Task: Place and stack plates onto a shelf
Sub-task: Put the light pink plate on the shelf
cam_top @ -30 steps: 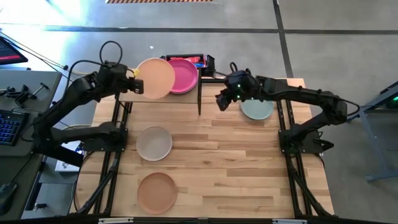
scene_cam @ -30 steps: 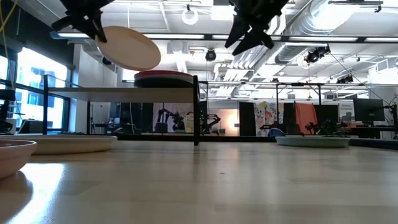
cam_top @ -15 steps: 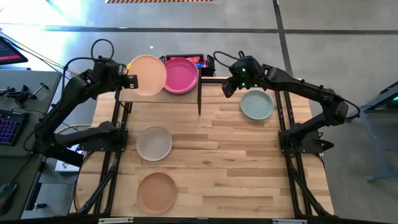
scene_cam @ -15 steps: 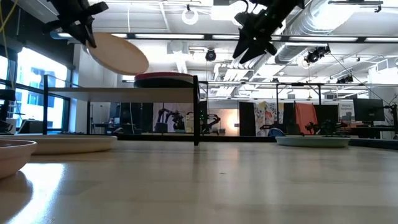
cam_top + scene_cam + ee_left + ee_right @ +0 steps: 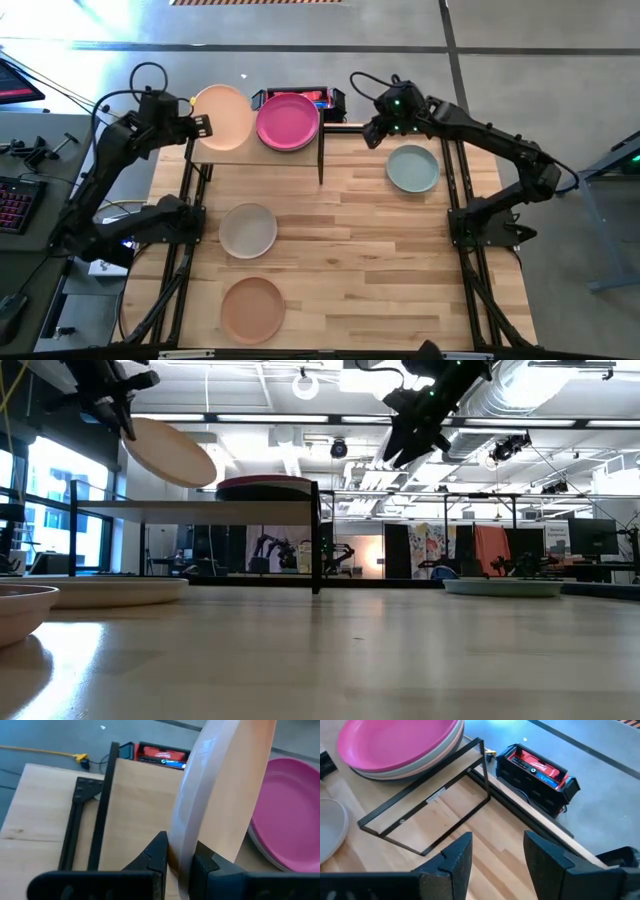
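Note:
My left gripper [image 5: 199,126] is shut on a peach plate [image 5: 223,117], which hangs tilted above the left half of the light wood shelf [image 5: 255,152]; the low view shows the plate [image 5: 168,452] clear of the shelf [image 5: 200,506]. A magenta plate [image 5: 288,121] tops a stack on the shelf's right half. My right gripper [image 5: 373,131] is open and holds nothing, up in the air near the table's far edge, right of the shelf. A pale green plate [image 5: 412,168], an off-white plate [image 5: 247,230] and a tan plate [image 5: 252,309] lie flat on the table. My left gripper pinches the peach plate's rim [image 5: 181,851] between its two fingers, on the side toward the table's left. The fingers come from the table's left. The plate is lifted clear and tilted, with the held rim high and the free rim [image 5: 208,472] lower, toward the magenta stack.
The shelf's thin black frame post [image 5: 320,160] stands on the table between the shelf and my right gripper. A black box with a red top [image 5: 536,771] sits beyond the table's far edge. Bare tabletop [image 5: 370,260] lies toward the near right.
My left gripper has moved toward the table's left, carrying the peach plate from beside the magenta stack to above the shelf's left half, still tilted. My right gripper has drawn away from the shelf's corner toward the far edge and slightly right.

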Action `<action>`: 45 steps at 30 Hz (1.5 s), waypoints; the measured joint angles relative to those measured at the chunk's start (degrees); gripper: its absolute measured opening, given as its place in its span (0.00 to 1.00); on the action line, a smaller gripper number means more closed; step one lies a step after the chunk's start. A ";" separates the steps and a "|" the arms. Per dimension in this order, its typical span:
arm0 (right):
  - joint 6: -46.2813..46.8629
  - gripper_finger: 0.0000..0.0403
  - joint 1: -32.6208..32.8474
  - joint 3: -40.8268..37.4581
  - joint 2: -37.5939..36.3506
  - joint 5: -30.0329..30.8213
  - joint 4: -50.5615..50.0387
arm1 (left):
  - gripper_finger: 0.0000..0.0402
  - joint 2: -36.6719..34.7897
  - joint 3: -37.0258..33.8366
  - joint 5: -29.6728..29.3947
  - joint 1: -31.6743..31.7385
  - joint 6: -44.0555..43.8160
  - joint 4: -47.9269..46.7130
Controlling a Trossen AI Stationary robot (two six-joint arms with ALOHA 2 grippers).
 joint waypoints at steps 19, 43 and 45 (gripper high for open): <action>-3.88 0.39 -0.62 0.00 0.00 0.01 -1.25 | 0.10 6.35 -0.02 6.85 5.56 -2.64 -3.39; -3.92 0.39 -0.62 -0.04 0.00 0.02 -2.99 | 0.28 12.53 -0.02 7.41 6.02 -2.56 -5.32; -3.91 0.39 -0.62 -0.04 0.00 0.02 -2.99 | 0.29 12.75 -0.02 6.73 6.03 -2.33 -5.33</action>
